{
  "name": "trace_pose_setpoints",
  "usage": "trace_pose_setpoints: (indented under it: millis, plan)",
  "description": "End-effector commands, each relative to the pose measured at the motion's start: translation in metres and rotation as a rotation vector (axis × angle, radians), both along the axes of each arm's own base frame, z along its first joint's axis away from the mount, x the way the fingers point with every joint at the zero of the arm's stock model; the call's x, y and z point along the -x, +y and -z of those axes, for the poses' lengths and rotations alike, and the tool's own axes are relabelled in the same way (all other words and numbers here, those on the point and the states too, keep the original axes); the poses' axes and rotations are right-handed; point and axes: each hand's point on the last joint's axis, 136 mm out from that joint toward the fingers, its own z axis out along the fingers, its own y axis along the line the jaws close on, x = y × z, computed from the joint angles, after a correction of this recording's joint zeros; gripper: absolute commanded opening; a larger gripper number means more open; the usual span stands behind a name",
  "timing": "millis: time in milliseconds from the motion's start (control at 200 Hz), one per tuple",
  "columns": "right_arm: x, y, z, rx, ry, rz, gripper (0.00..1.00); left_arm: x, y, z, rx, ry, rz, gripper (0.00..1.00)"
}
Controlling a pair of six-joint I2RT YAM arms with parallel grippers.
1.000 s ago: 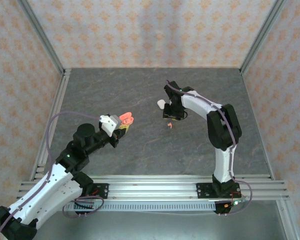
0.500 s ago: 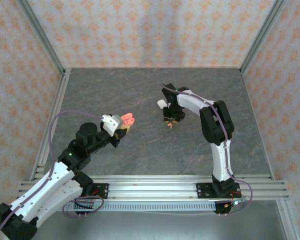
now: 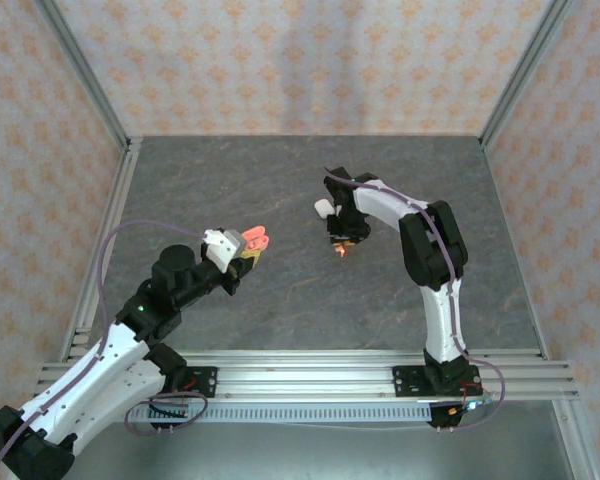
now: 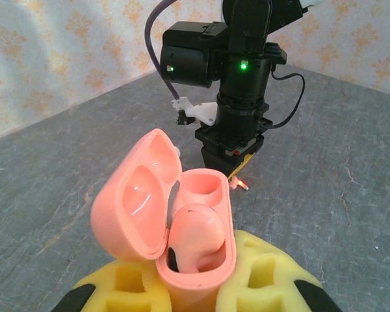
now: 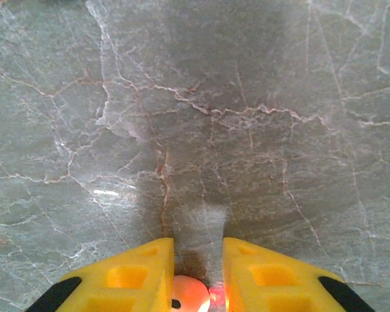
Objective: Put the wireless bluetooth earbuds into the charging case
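Observation:
My left gripper [image 3: 242,252] is shut on a coral charging case [image 4: 196,195], held off the table with its lid open. One coral earbud [image 4: 195,237] sits in the near socket; the far socket is empty. My right gripper [image 3: 342,236] points straight down at mid-table. Its yellow fingers [image 5: 136,270] stand part open around a second coral earbud [image 5: 188,296] lying on the table. In the left wrist view that earbud [image 4: 239,183] pokes out beside the right fingertips. From above, the earbud [image 3: 340,250] shows just below the gripper.
A small white rounded camera mount juts out over the grey marbled table [image 3: 280,170] just left of the right wrist. Aluminium rails [image 3: 100,240] and patterned walls close the table in on the left, back and right.
The right gripper came down and slightly left over the coral earbud, and its fingers narrowed around it. The left arm with the case has held still.

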Motion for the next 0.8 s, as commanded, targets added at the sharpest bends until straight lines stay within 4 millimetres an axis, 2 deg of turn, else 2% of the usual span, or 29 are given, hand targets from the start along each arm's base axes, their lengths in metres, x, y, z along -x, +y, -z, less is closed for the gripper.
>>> trace_pose_setpoints:
  millis: [0,280,555,796]
  plan:
    - [0.002,-0.003,-0.005,0.02,0.015,-0.021,0.3,-0.001,0.0,-0.005,0.016,-0.011,-0.011,0.0]
    - [0.01,0.006,-0.009,-0.043,0.035,-0.046,0.39,-0.002,-0.001,-0.005,0.017,-0.007,-0.011,0.0]
    - [0.019,0.013,-0.003,-0.046,0.066,-0.083,0.39,-0.002,0.001,-0.004,0.013,-0.002,-0.017,0.0]
    - [0.026,0.008,0.004,-0.013,0.081,-0.082,0.39,-0.003,0.001,-0.005,0.015,-0.003,-0.019,0.0]
